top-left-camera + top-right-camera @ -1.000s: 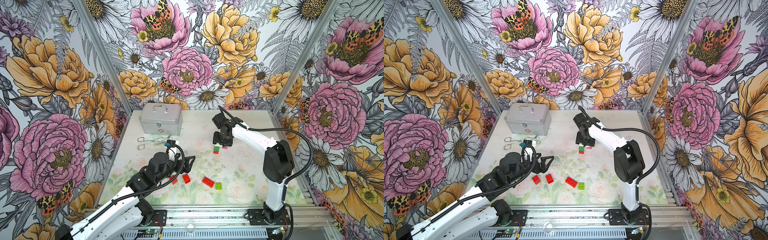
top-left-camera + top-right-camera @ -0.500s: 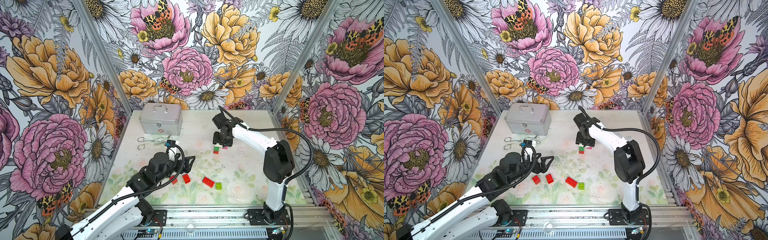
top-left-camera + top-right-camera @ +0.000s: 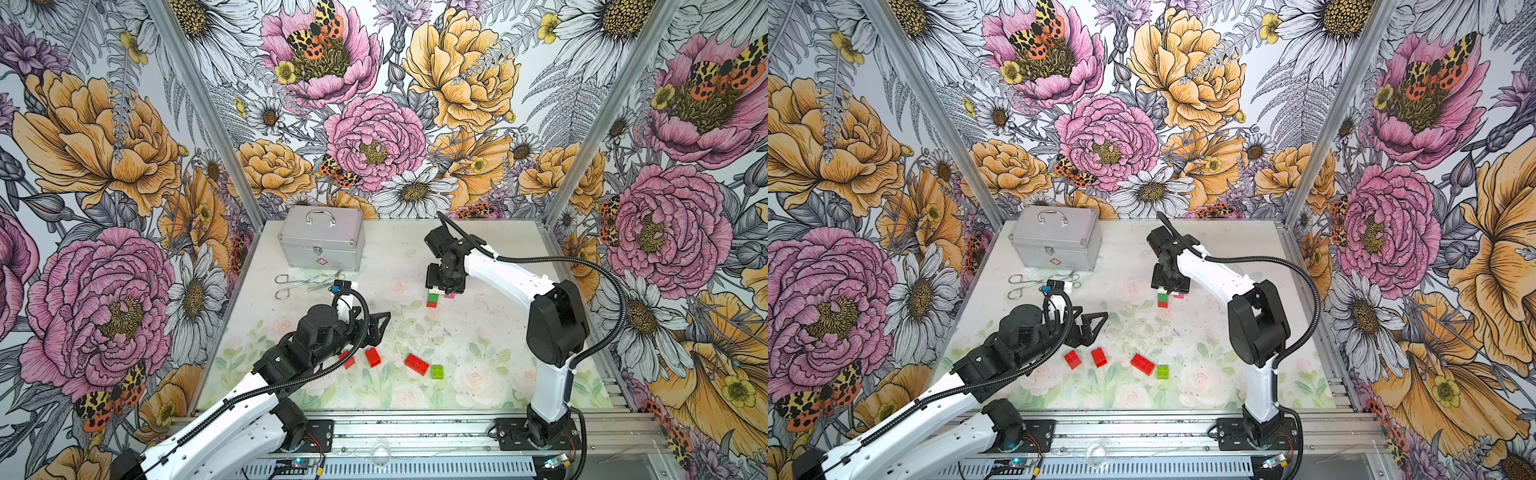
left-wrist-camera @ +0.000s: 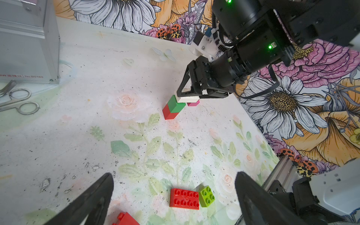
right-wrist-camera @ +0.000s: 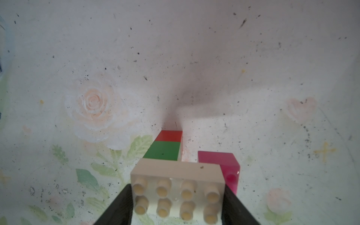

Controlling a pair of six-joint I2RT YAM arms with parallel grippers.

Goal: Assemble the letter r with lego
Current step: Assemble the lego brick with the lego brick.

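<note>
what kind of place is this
Probably a robot test cell, not a home: a left arm and right arm mounted on an aluminium rail, flower-printed wall panels boxing in the table, loose lego bricks.

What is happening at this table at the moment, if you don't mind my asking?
The two arms are building a letter r from lego. The right gripper is closed on a white brick that caps a green brick stacked on a red brick, with a pink brick under the white one's other end. The left gripper hovers open near three loose red bricks and a lime green brick lying on the table.
</note>
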